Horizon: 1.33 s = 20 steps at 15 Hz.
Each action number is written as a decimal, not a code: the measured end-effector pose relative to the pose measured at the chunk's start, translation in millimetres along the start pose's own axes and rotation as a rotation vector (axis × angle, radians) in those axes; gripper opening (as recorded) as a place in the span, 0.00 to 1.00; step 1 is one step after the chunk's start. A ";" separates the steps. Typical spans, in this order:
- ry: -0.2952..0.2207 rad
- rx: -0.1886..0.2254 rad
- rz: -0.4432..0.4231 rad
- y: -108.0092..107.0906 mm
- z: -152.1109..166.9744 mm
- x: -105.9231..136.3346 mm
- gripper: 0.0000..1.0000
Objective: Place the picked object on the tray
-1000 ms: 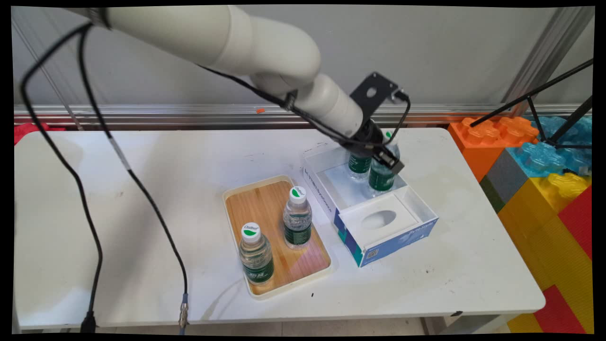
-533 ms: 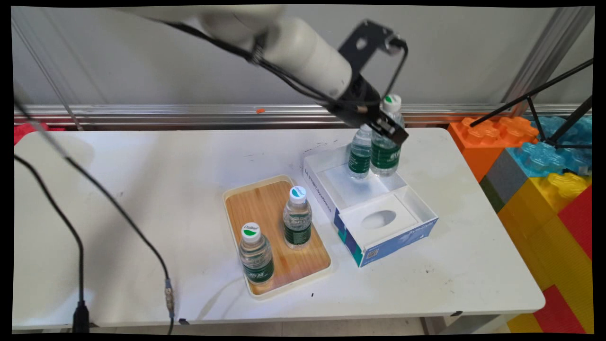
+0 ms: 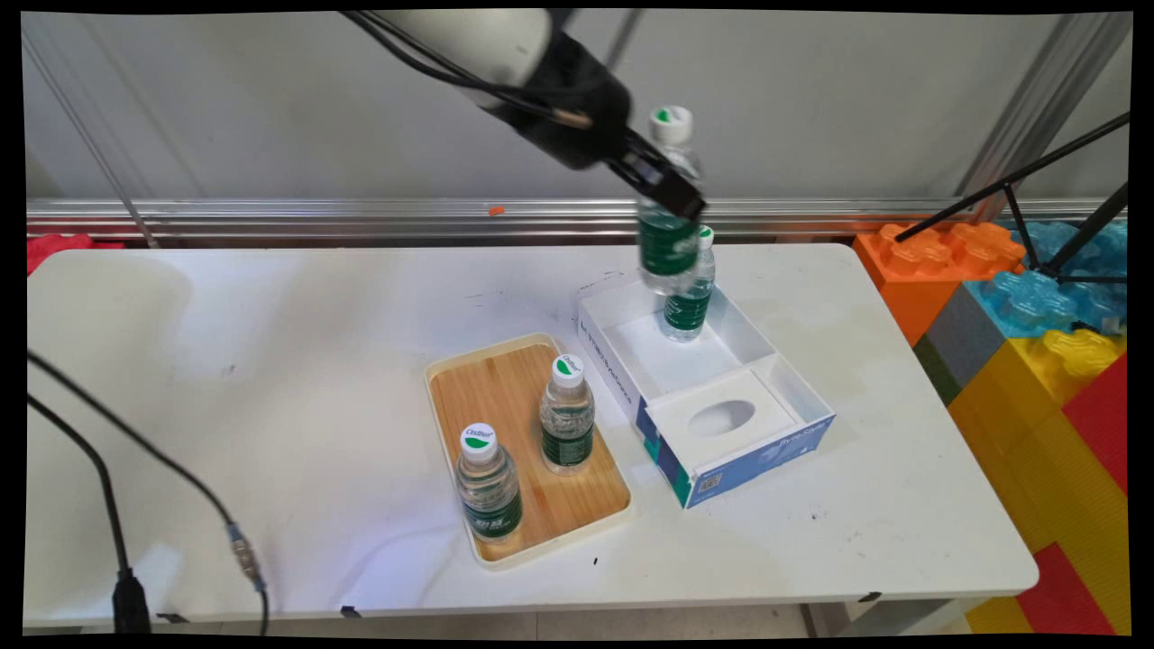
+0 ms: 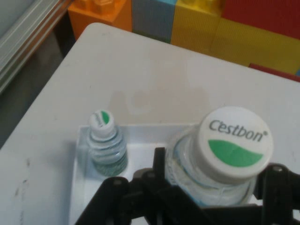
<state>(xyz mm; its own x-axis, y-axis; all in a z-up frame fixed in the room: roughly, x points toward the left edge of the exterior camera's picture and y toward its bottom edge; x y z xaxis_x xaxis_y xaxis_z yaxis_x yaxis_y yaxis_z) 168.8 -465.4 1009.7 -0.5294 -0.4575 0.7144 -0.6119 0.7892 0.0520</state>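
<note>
Wooden-floored tray (image 3: 451, 370) with a cream rim sits at the near middle of the white bench (image 3: 270, 361). Two capped water bottles stand upright in it: the front bottle (image 3: 488, 482) near the tray's near end, the rear bottle (image 3: 566, 413) just behind and to its right. Immediately right of the tray lies an open blue-and-white box (image 3: 721, 424). Its near compartment holds a white insert with an oval recess (image 3: 721, 417). Its far compartment holds one upright boxed bottle (image 3: 689, 302) (image 4: 106, 145), standing in the far corner. Above that compartment, clear of the box, the black claw (image 3: 672, 189) (image 4: 206, 187) is closed around the upper body of the held bottle (image 3: 667, 225) (image 4: 232, 150), which hangs upright, white-and-green cap uppermost. Coloured building blocks (image 3: 1037, 306) stand beyond the bench's right end.
</note>
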 end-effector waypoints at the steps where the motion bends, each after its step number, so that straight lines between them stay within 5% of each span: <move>1: -0.008 0.000 0.007 -6.0 -10.5 -4.2 0.00; 10: -0.076 -0.050 0.094 -66.7 -59.5 -71.1 0.00; 20: -0.091 -0.162 0.274 -123.5 -36.3 -142.7 0.00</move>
<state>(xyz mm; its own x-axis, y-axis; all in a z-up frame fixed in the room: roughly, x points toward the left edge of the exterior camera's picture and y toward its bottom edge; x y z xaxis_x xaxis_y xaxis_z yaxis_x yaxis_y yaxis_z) 341.3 -482.7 926.6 -0.7165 -0.2481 0.6519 -0.3417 0.9396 -0.0180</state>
